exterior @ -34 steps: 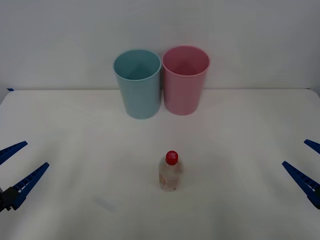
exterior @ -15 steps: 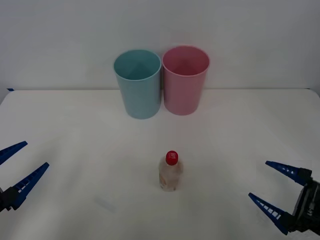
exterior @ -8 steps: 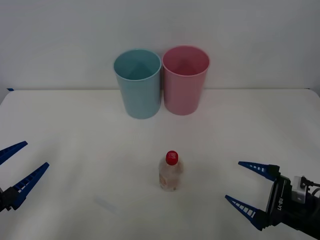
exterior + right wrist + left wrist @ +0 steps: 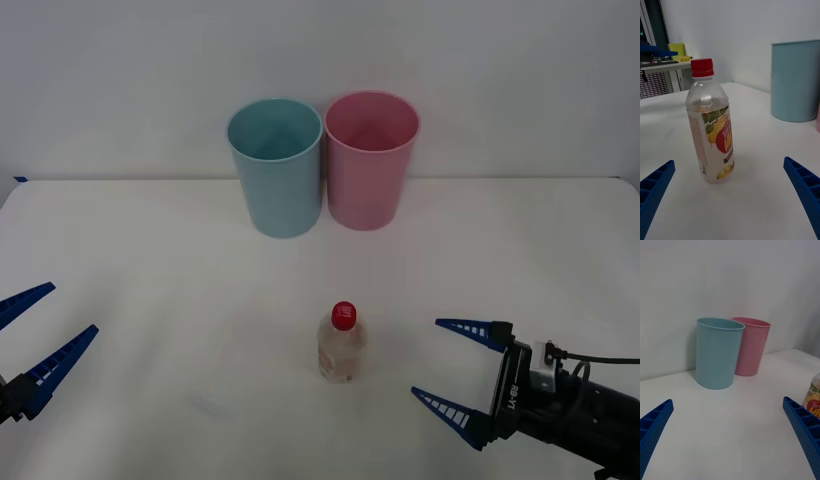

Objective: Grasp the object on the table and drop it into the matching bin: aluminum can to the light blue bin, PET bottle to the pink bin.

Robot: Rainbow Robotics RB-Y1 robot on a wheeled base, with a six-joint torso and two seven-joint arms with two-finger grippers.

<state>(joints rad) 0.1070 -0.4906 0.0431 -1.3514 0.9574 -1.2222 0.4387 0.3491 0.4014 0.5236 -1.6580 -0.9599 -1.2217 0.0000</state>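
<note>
- The step in hand was the approach to the grasp: the PET bottle stood upright on the white table, not yet touched by either gripper.
- The right gripper sat low over the table at about four o'clock from the bottle, near it but apart, its blue ribbed fingers spread wide and empty, tips pointing toward the bottle.
- In the right wrist view the bottle, with its red cap and fruit-printed label, stood ahead of the spread fingers, off centre toward one finger.
- My judgement: the next move called for sliding the gripper on until the bottle's body lay between the fingers, then closing at mid-height without tipping it.
- After that, the bottle would go to the pink bin, at roughly twelve o'clock from it and well apart, touching or just beside the light blue bin, which stood at about eleven.
- The left gripper waited at the table's edge, at nine o'clock from the bottle, fingers likewise parted and holding nothing.
</note>
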